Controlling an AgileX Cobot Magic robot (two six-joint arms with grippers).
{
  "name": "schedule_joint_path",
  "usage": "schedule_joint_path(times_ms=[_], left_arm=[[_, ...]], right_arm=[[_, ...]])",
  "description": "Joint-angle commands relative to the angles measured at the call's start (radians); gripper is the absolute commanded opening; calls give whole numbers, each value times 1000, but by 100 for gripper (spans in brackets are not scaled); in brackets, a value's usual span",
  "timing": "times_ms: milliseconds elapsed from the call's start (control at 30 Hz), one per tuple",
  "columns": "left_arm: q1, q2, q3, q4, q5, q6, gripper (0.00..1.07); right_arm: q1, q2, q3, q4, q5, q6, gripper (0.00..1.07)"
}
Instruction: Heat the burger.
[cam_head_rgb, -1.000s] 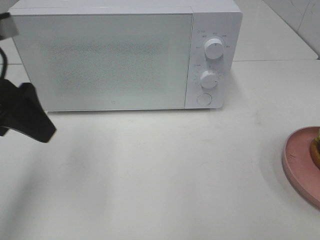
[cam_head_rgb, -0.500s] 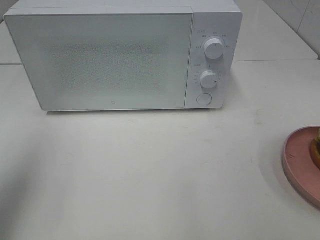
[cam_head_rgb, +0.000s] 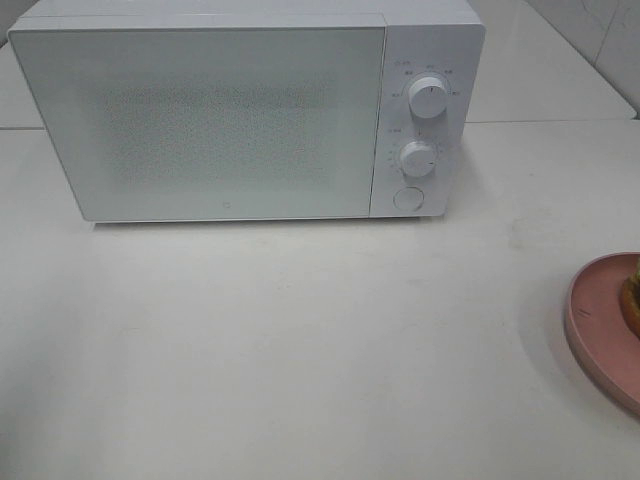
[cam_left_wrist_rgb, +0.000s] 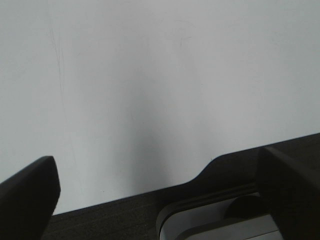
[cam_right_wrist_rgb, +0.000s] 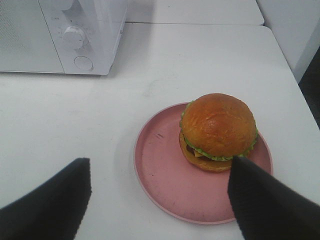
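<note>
The burger (cam_right_wrist_rgb: 218, 127), with a glossy brown bun and green lettuce, sits on a round pink plate (cam_right_wrist_rgb: 165, 170) on the white table. In the right wrist view my right gripper (cam_right_wrist_rgb: 160, 167) hovers above the plate's near side, open, its dark fingers (cam_right_wrist_rgb: 50, 210) spread wide and holding nothing. In the high view only a sliver of the burger (cam_head_rgb: 634, 295) shows on the plate (cam_head_rgb: 595, 320) at the right edge. My left gripper (cam_left_wrist_rgb: 157, 167) is open over the table's edge and empty. Neither gripper appears in the high view.
A white microwave (cam_head_rgb: 250, 110) stands at the back with its door shut, two knobs (cam_head_rgb: 428, 97) and a round button (cam_head_rgb: 407, 198) on its right panel. It also shows in the right wrist view as the microwave (cam_right_wrist_rgb: 60, 30). The table edge (cam_left_wrist_rgb: 150, 192) borders dark floor.
The left arm, seen at the left edge of the high view a second ago, has drawn out of that view. The plate, burger and microwave have not moved.
</note>
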Motion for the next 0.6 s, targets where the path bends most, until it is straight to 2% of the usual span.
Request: schedule_joint_path(times_ms=[33, 133, 167, 267, 367, 600], left_arm=[[1, -119, 52, 13, -7, -69, 100], [1, -193, 71, 33, 2, -101, 100], [1, -252, 88, 51, 2, -103, 100], [1, -283, 95, 58, 2, -103, 100], [1, -419, 109, 65, -17, -104, 100], [1, -544, 109, 69, -17, -104, 100]], right_arm=[[-3, -33, 2, -2, 2, -4, 74], [-3, -33, 2, -2, 2, -4, 74], [-3, -33, 2, -2, 2, -4, 74], [-3, -33, 2, -2, 2, -4, 74], [-3, -33, 2, -2, 2, -4, 74], [-3, -33, 2, -2, 2, -4, 74]])
